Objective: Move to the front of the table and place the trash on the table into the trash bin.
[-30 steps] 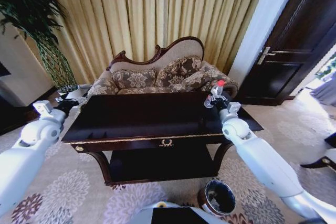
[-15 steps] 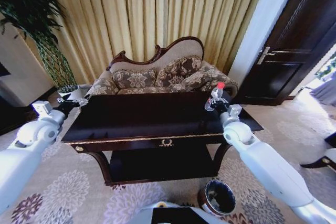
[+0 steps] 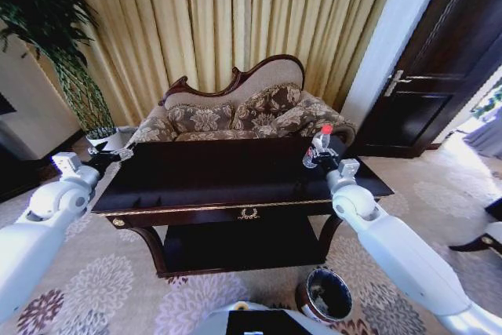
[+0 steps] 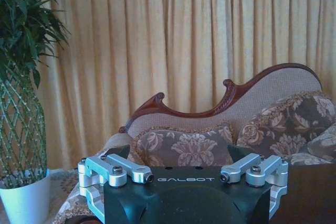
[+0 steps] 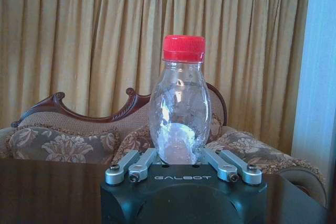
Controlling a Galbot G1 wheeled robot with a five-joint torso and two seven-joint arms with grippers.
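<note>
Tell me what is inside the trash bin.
The trash bin stands on the carpet below the table's front right corner. Its visible inside looks dark, with no trash discernible.

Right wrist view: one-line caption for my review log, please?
Right tool grips a clear bottle with a red cap upright above the dark table, sofa and curtains behind.

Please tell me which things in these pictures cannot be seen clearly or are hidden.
- Bottle base, right wrist view: hidden behind the right gripper body, so the fingertips' contact is not visible.
- Bottle label, head view: too small to read.
- Left gripper fingertips, left wrist view: partly hidden behind its own body, though clearly open.
- Trash bin, head view: its dark inside hides any contents.
- Table top, head view: dark and glossy; small scraps cannot be made out.
</note>
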